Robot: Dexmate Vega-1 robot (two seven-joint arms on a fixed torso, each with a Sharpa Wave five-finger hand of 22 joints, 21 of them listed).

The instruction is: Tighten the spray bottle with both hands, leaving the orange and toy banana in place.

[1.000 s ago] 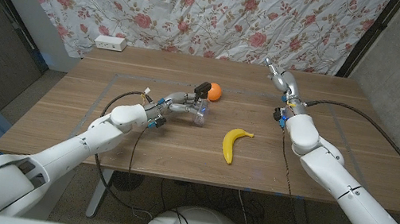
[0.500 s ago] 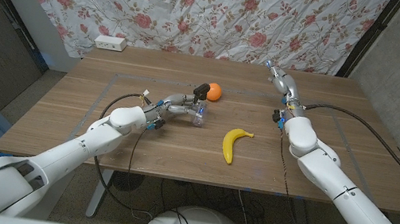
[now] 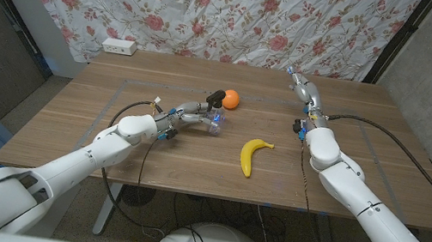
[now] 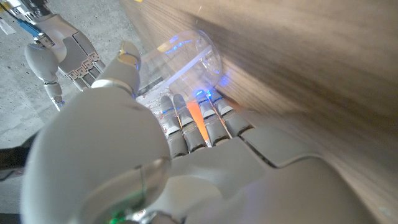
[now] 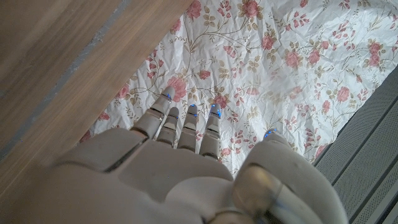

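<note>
Wooden table [image 3: 67, 128]: left hand [image 3: 193, 112] grasps spray bottle [image 3: 214, 119], orange [image 3: 231, 99] at its 1 o'clock, banana [image 3: 252, 155] at 4. Right hand [image 3: 302, 88] released, well apart; tightening apparently not begun.

text: none legible; labels: none; brands: none; numbers: none; signs: none

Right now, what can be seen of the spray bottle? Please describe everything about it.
The spray bottle is small, with a clear plastic-looking body and a black spray head. It stands on the wooden table, close beside the orange. The left hand grips its body; the left wrist view shows its fingers against the transparent wall.
</note>
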